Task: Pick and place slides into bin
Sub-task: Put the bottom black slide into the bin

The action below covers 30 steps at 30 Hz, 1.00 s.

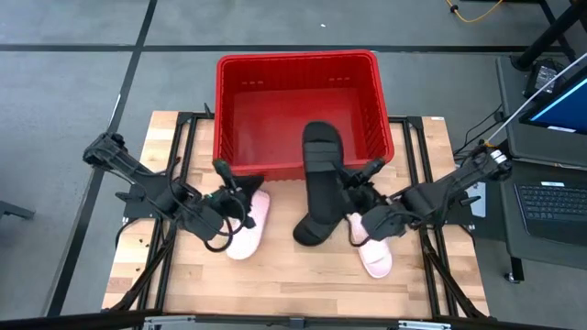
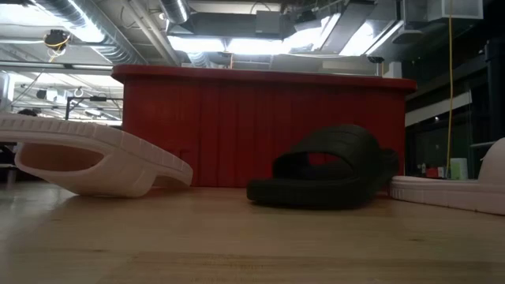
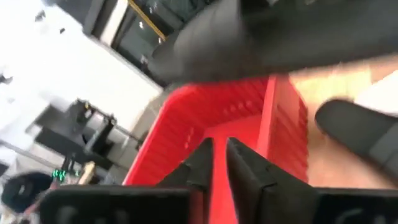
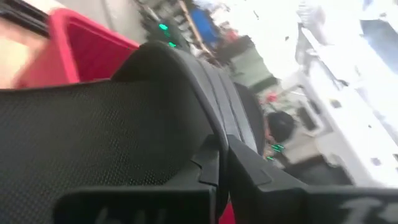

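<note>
Pale wooden tabletop [image 1: 275, 275] on a grey floor, with ceiling lights and ducts showing in the room behind. On it, the right gripper [image 1: 353, 179] has its fingers pinched shut on a black slide [image 1: 321, 147], held over the near rim of the red bin [image 1: 240, 73]. The left gripper [image 1: 225, 172] is shut on nothing, above a pink slide [image 1: 249, 229]. Another black slide [image 1: 315, 215] and a second pink slide [image 1: 374, 257] lie on the wood.
</note>
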Motion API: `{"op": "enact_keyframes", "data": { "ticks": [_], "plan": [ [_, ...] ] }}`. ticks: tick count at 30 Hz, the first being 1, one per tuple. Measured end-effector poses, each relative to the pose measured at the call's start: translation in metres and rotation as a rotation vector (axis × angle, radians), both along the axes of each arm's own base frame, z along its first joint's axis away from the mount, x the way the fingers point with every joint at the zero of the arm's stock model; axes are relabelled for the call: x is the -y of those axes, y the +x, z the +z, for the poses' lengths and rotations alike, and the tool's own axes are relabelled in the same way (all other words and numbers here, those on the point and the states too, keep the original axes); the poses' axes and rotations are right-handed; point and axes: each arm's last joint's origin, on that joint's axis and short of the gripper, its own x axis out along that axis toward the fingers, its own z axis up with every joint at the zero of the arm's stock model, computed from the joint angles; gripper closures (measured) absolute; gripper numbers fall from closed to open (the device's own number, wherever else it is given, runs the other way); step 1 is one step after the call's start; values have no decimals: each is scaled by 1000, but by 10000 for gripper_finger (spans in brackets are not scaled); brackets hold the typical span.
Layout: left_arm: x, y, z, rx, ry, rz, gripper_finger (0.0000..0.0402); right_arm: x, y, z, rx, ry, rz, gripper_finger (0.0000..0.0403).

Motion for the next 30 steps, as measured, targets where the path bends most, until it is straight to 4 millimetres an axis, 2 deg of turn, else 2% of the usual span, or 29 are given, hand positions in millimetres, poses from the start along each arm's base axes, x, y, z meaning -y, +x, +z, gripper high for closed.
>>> {"op": "enact_keyframes", "data": {
  "ticks": [2,4,8,11,21,26,30],
  "plan": [
    [-5,-9,0,3,-33,17,394,11,-9,5,-14,45,37,387],
    [-10,-17,0,8,-52,35,397,25,-19,9,-26,88,49,387],
    [-16,-26,2,5,-61,50,400,52,-34,12,-42,126,-27,387],
    [-21,-31,-4,-1,-30,82,400,70,-38,13,-71,119,-90,387],
    [-50,-59,-34,59,-123,104,400,117,-32,10,-114,198,-144,387],
    [-60,-69,-46,68,-158,-76,401,143,-25,-3,-131,198,-184,387],
    [-73,-78,-48,162,-133,-197,400,165,-22,-7,-124,209,-164,387]
  ]
}}
